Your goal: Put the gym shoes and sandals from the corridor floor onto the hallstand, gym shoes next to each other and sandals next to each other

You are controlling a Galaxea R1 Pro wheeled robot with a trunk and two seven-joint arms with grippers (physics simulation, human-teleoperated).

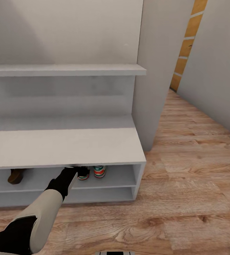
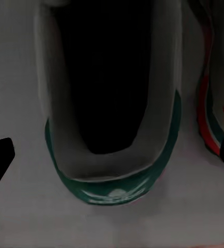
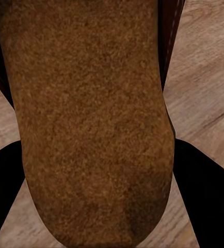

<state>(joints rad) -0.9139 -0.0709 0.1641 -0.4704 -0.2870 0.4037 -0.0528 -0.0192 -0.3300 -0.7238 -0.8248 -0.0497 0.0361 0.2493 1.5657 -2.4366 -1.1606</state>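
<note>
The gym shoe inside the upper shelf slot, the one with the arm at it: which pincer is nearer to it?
Left. The left pincer is at that gym shoe; the right pincer straddles a sandal over the floor.

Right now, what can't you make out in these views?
- Left pincer: head view, under the hallstand top; jaws hidden.
- Left gym shoe: head view, behind the left arm.
- Sandal: head view, cut off by the right edge; right pincer's contact unclear in the wrist view.
</note>
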